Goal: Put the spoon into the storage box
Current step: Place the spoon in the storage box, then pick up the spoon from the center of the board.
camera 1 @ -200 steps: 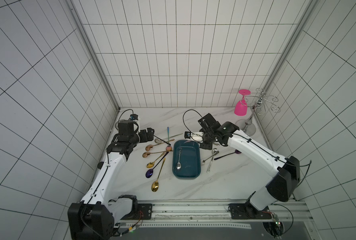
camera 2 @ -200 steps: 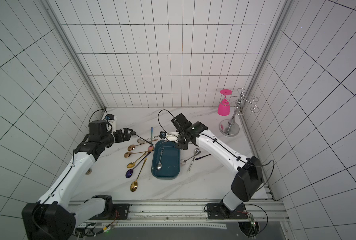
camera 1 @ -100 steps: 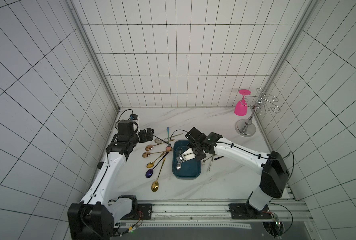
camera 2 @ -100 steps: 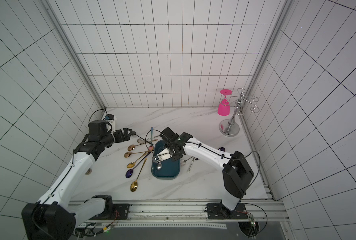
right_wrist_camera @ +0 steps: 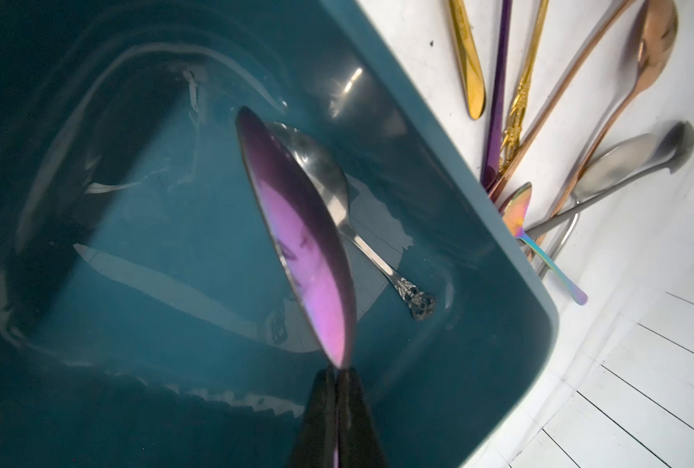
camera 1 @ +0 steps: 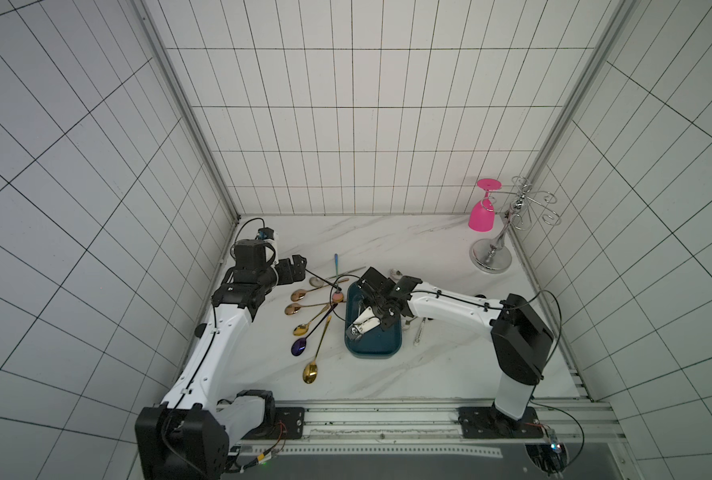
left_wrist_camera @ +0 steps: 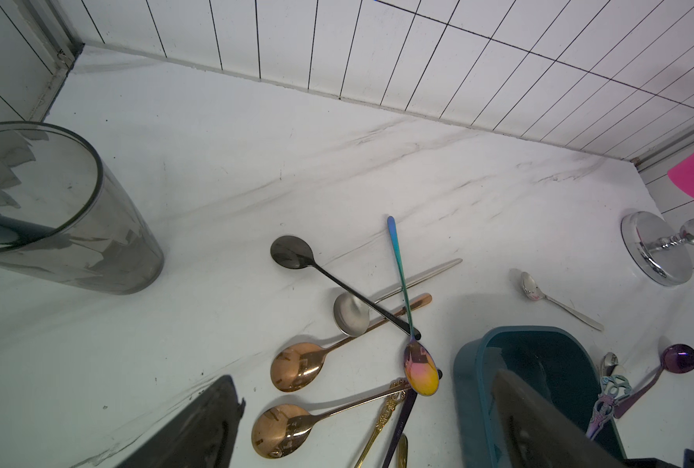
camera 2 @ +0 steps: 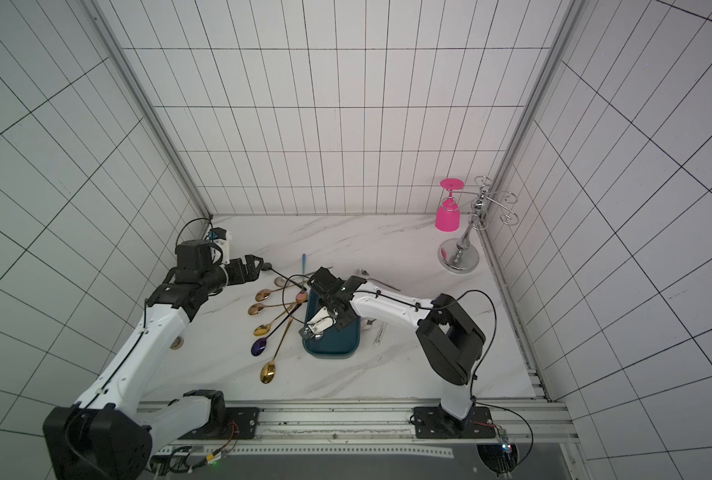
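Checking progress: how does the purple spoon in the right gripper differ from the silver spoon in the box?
The purple spoon is pinched in the right gripper; the silver spoon lies free. The purple spoon is turned on edge; the silver spoon lies flat. Both are over the storage box floor.

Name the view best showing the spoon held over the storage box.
The right wrist view: the purple spoon is clear, pinched at the neck by the fingers of the right gripper above the storage box. In both top views the gripper mostly hides it; the left wrist view misses it.
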You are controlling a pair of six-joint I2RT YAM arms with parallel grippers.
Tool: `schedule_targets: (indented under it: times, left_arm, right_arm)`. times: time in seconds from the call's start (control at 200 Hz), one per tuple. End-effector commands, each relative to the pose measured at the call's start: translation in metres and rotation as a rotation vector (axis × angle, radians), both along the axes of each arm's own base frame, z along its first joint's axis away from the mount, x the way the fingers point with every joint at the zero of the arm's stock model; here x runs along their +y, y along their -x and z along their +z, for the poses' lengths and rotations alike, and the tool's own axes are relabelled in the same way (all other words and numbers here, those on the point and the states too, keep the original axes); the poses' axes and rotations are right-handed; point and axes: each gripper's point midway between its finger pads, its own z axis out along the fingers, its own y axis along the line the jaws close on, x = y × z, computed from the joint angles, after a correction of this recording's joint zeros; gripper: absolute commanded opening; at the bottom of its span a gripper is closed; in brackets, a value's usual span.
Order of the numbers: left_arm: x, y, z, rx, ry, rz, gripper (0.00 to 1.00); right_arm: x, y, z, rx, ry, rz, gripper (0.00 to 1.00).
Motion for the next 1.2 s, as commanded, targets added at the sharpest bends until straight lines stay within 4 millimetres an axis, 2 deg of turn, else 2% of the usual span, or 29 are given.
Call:
schedule_targets:
  times: [0.0, 0.085, 0.125, 0.455, 0.58, 0.63, 0.685, 0.7, 0.72, 0.735, 0.745, 0.944, 1.084, 1.194]
  left_arm:
    - [0.004, -0.005, 0.011, -0.032, -0.012, 0.009, 0.98]
    - [0.003, -0.004, 0.01, -0.035, -0.007, 0.005, 0.98]
    - [0.002, -0.004, 0.01, -0.038, -0.005, -0.001, 0.98]
    - [0.003, -0.002, 0.011, -0.037, 0.003, 0.003, 0.98]
    - [0.001, -0.004, 0.009, -0.031, 0.011, -0.01, 0.98]
    - [-0.003, -0.003, 0.007, -0.03, 0.023, -0.028, 0.98]
    - [-0.008, -0.001, 0.004, -0.024, 0.035, -0.052, 0.98]
    - [-0.009, -0.001, 0.003, -0.022, 0.038, -0.059, 0.98]
    - [-0.01, 0.0, 0.003, -0.019, 0.041, -0.063, 0.98]
    - [-0.011, 0.0, 0.002, -0.016, 0.043, -0.069, 0.98]
    - [-0.011, 0.0, 0.002, -0.015, 0.044, -0.07, 0.98]
    - [-0.014, 0.002, -0.008, 0.002, 0.024, -0.099, 0.98]
    - [-0.012, 0.0, -0.014, 0.031, 0.019, -0.082, 0.98]
    - [-0.018, -0.002, -0.021, 0.054, 0.041, -0.096, 0.98]
  right_arm:
    - [0.003, 0.019, -0.005, 0.038, 0.013, 0.044, 0.08]
    - [0.005, 0.021, -0.004, 0.028, -0.009, 0.051, 0.25]
    - [0.006, 0.02, -0.003, 0.014, -0.014, 0.051, 0.28]
    - [-0.001, 0.008, 0.022, -0.076, -0.074, -0.053, 0.31]
    - [-0.005, 0.008, 0.045, -0.068, -0.17, -0.142, 0.34]
    - [-0.007, 0.008, 0.055, -0.062, -0.216, -0.177, 0.43]
    - [-0.01, 0.009, 0.067, -0.061, -0.267, -0.215, 0.45]
    - [-0.011, 0.009, 0.07, -0.06, -0.281, -0.226, 0.54]
    - [-0.011, 0.008, 0.076, -0.063, -0.304, -0.242, 0.73]
    - [-0.012, 0.008, 0.08, -0.064, -0.321, -0.254, 0.93]
    - [-0.013, 0.008, 0.082, -0.064, -0.331, -0.26, 0.99]
    - [-0.037, 0.0, 0.123, -0.082, -0.534, -0.418, 0.99]
    - [-0.064, -0.009, 0.146, -0.095, -0.644, -0.568, 0.99]
    - [-0.087, -0.017, 0.163, -0.113, -0.731, -0.701, 0.98]
